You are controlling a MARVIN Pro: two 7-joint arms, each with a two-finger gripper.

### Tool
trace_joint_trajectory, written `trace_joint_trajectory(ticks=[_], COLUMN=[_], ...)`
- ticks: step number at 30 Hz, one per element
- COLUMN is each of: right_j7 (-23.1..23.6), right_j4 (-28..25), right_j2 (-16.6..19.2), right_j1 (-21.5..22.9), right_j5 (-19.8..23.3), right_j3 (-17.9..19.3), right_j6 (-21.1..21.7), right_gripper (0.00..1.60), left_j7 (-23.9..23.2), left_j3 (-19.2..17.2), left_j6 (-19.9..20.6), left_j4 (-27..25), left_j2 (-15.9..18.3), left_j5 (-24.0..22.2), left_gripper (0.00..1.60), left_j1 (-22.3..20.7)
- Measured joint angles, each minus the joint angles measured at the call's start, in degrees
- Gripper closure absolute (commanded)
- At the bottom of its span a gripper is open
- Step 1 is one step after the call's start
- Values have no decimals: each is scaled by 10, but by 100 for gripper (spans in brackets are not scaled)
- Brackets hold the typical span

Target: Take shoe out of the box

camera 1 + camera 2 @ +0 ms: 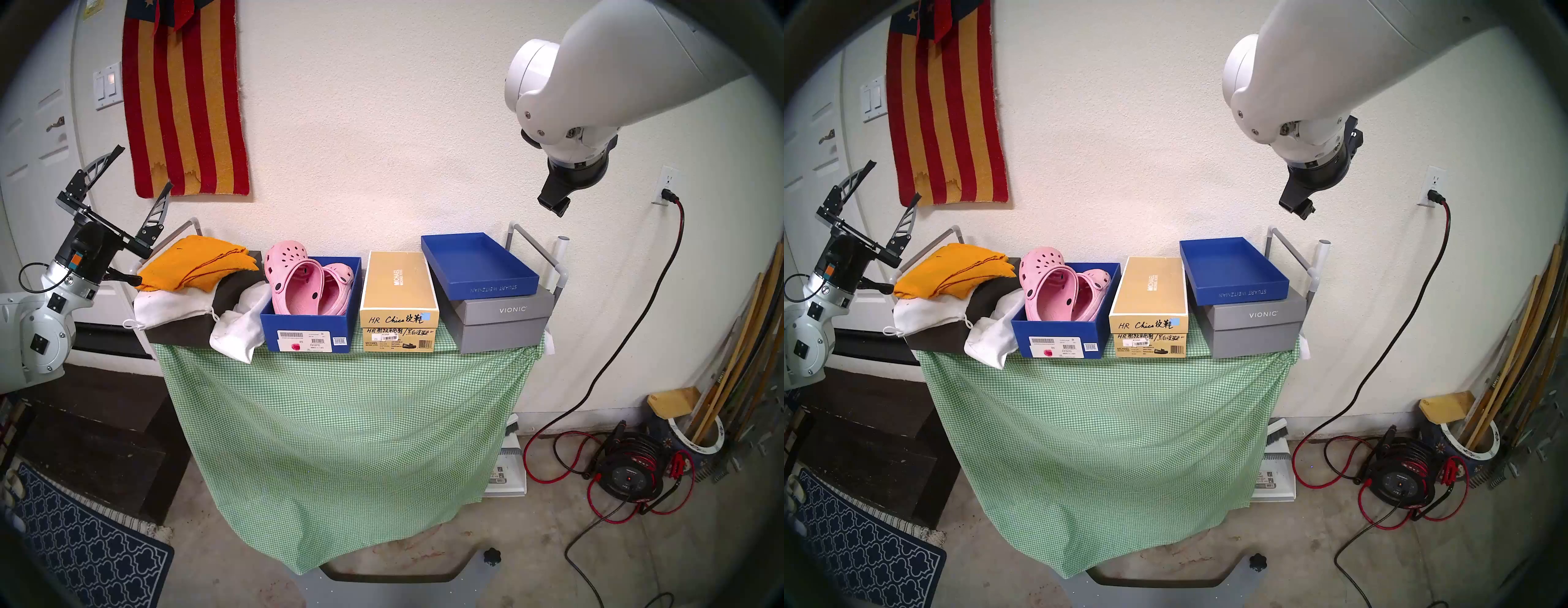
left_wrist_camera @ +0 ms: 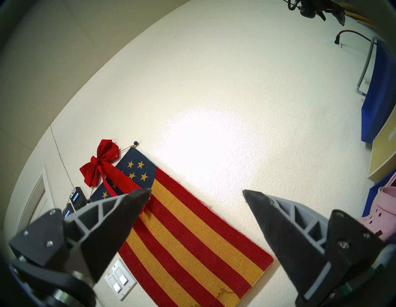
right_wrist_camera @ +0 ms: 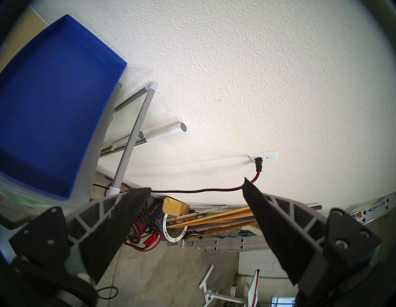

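Standing on the green-checked table (image 1: pixel 339 407), the blue box (image 1: pixel 307 329) is left lidless, so the pink clogs (image 1: pixel 303 288) inside are exposed for lifting out. The left gripper (image 1: pixel 135 174) and right gripper (image 3: pixel 196 190) are held spread, empty, well apart from the box.

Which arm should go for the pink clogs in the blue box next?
Left. The left gripper is open beside the table's left end, nearer the blue box holding the pink clogs. The right gripper hangs high past the blue lid.
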Motion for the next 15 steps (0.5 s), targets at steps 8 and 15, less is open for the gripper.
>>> trace_joint_trajectory(ticks=[8, 15], right_j7=[21, 68], right_j4=[25, 71], right_j2=[-9, -45], right_j1=[-13, -60], right_j5=[-19, -72], right_j3=[11, 58], right_j6=[26, 57], right_gripper=[0, 0], left_j7=[0, 0], left_j3=[0, 1], left_j6=[0, 0], left_j4=[0, 0], left_j2=[0, 0], left_j5=[0, 0], left_gripper=[0, 0], left_j1=[0, -1])
